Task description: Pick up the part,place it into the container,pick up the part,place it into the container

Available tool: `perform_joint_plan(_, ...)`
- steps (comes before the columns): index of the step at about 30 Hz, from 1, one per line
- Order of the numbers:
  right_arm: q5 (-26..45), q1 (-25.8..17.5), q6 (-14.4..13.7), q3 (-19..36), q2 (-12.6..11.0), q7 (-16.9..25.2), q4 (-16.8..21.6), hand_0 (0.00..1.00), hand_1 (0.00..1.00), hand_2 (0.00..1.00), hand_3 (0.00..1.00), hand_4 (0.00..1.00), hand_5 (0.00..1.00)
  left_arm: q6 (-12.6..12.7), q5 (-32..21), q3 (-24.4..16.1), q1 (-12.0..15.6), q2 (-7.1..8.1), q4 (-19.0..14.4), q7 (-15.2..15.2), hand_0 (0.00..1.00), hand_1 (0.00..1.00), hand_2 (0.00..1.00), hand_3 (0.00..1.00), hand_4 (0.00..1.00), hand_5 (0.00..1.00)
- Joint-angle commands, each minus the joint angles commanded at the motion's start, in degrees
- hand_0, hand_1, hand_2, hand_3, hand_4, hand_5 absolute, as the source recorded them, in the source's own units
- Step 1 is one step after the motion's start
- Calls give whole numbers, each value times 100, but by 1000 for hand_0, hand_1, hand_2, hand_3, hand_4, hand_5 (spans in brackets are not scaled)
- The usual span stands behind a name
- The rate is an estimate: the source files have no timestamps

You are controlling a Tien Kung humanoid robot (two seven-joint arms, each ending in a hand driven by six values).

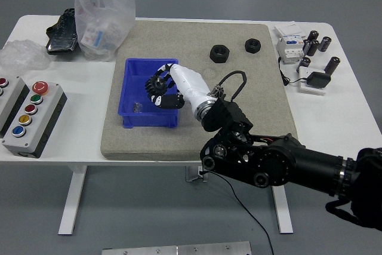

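**Gear held over the bin, release pending**

The right hand [162, 88] is over the blue bin [130, 70], fingers curled around a black gear [159, 84]. The gear sits inside the bin's outline, toward its right half and apparently above the floor rather than resting on it; how high cannot be told from this view. Holding it well inside the walls makes sense: a release there should drop the part in without it catching the rim or rolling onto the mat [197, 40].

The arm comes in from the lower right, its bulky black forearm lying across the mat's near-right corner, and the white wrist section angles up and left over the bin's right wall. The palm faces left and down into the bin, so the gear is carried on the far side of the hand from the arm.

A small metal piece [136, 108] lies on the bin floor near its front-left corner. Right of the bin, on the mat's far part, two black nuts [218, 54] wait, well apart from the hand; I judge one of them to be the next part to fetch.

The left arm is not visible.
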Motion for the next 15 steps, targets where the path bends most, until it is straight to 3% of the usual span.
perform_joint_plan(1, -40, 5, 63, -5, 6, -38, -4, 733, 786, 808, 785, 523, 137, -1, 0, 1, -1, 1, 0, 0, 692, 587, 557, 620, 560, 96)
perform_joint_plan(6, -92, 14, 272, -26, 29, -122, -43, 733, 786, 808, 785, 523, 137, -7, 13, 2, -10, 8, 0, 2, 692, 587, 557, 620, 560, 96)
perform_joint_plan(8, -91, 12, 308, -34, 36, -132, -56, 787, 817, 832, 839, 564, 122, -9, 18, 3, -13, 10, 0, 2, 693, 587, 557, 620, 559, 95)
perform_joint_plan(15, -150, -7, 269, -3, 35, -107, -63, 786, 816, 827, 854, 589, 144, -16, 9, -1, -12, 10, 0, -17, 692, 588, 559, 620, 561, 94)
